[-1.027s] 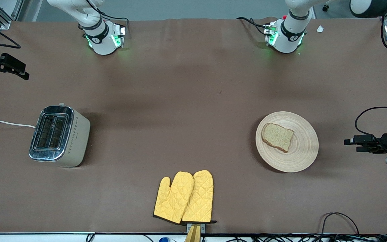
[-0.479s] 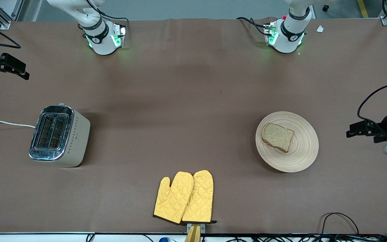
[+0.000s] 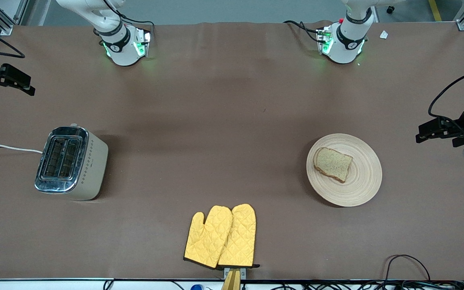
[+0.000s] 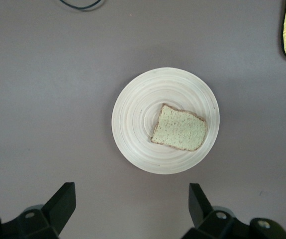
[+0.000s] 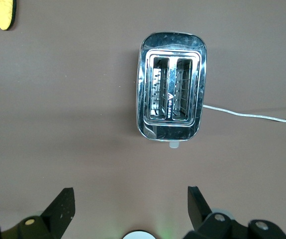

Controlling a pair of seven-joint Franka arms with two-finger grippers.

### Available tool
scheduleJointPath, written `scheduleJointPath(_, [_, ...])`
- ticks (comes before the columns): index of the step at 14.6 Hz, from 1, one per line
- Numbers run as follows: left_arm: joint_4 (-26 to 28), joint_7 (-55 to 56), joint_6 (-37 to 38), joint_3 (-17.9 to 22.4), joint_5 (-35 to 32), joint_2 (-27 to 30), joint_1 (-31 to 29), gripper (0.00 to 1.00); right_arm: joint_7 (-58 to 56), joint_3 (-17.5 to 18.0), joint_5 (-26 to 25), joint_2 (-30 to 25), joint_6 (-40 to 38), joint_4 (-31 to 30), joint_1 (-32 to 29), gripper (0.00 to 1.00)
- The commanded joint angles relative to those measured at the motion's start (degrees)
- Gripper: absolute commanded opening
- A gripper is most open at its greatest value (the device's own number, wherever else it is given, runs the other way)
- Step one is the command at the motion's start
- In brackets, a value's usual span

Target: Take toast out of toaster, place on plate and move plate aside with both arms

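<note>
Open right pincer (image 5: 128, 209) hangs above toaster (image 5: 171, 99), 2 empty slots.

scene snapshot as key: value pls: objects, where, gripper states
toast: lying on the plate, off-centre
plate: on the table, toward the left arm's end
toaster: toward the right arm's end, both slots empty, white cord plugged in
oven mitts: yellow pair, overlapping, nearer the front camera than the plate
left gripper: open, empty, in the air above the plate
right gripper: open, empty, in the air near the toaster
</note>
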State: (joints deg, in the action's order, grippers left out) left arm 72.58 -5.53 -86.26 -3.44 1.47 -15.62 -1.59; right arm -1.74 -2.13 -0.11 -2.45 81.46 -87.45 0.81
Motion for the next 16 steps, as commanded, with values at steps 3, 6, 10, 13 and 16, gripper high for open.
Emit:
scheduleJointPath(3, [2.9, 4.2, 2.6, 0.6, -0.2, 5.8, 2.3, 1.0, -0.7, 0.3, -0.9, -0.1, -0.4, 0.3, -0.5, 1.0])
scheduleJointPath(6, [10.0, 5.0, 0.8, 0.7, -0.2, 11.6, 2.3, 1.0, -0.7, 0.3, -0.9, -0.1, -0.5, 0.3, -0.5, 1.0])
scheduleJointPath(10, [17.6, 5.9, -3.0, 1.2, -0.9, 17.2, 2.8, 1.0, -0.6, 0.3, -0.9, -0.1, -0.4, 0.3, -0.5, 1.0])
scheduleJointPath(13, [19.2, 5.8, -4.1, 1.8, -0.9, 18.3, 2.8, 1.0, -0.6, 0.3, -0.9, -0.1, -0.4, 0.3, -0.5, 1.0])
scheduleJointPath(16, [18.6, 10.2, -4.3, 2.0, -1.1, 17.6, 4.7, 1.0, -0.6, 0.3, -0.9, -0.1, -0.4, 0.3, -0.5, 1.0])
